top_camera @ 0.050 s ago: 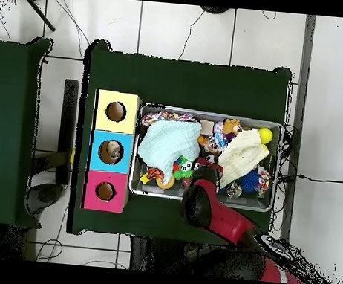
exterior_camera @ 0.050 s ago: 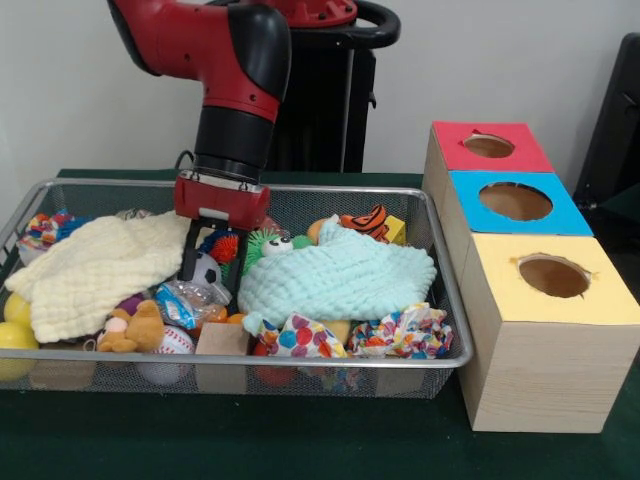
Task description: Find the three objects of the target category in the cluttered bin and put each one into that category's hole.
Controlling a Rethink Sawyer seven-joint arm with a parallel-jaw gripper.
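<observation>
Nearest the front rim of the wire bin (exterior_camera @ 0.050 s ago: 300,360): baseball (exterior_camera @ 0.050 s ago: 172,343) and wooden block (exterior_camera @ 0.050 s ago: 221,341) against the mesh, brown teddy (exterior_camera @ 0.050 s ago: 135,328) beside them, two dotted and confetti-print cloths (exterior_camera @ 0.050 s ago: 400,335) to the right, yellow balls (exterior_camera @ 0.050 s ago: 14,322) at the left corner.

Mid bin: cream cloth (exterior_camera @ 0.050 s ago: 95,268) spread over the left half, mint cloth (exterior_camera @ 0.050 s ago: 335,280) heaped over the right half, both hiding whatever lies beneath. Crinkly wrapped item (exterior_camera @ 0.050 s ago: 185,303) and small soccer ball (exterior_camera @ 0.050 s ago: 207,270) in the gap between them.

Gripper (exterior_camera @ 0.050 s ago: 208,268), lowered into that gap: dark fingers spread, nothing gripped, tips down among the soccer ball and a spiky toy (exterior_camera @ 0.050 s ago: 225,247). Exact contact not discernible.

Far side: green googly-eyed toy (exterior_camera @ 0.050 s ago: 270,245), tiger-striped toy (exterior_camera @ 0.050 s ago: 368,221), yellow block (exterior_camera @ 0.050 s ago: 396,230) against the back wall.

Outside the bin, right: sorting box with yellow hole (exterior_camera @ 0.050 s ago: 553,276) nearest, blue hole (exterior_camera @ 0.050 s ago: 515,201) next, red hole (exterior_camera @ 0.050 s ago: 489,146) farthest.

Target category not determinable from the scene; balls a plausible candidate, given several on show.

Handling advice for the pick: centre on one item only, avoid pinching cloth edges, close firmly on the round ball below its widest part, lift straight up clear of the rim before crossing to the box. Further targets likely under the cloths; best pushed aside.
</observation>
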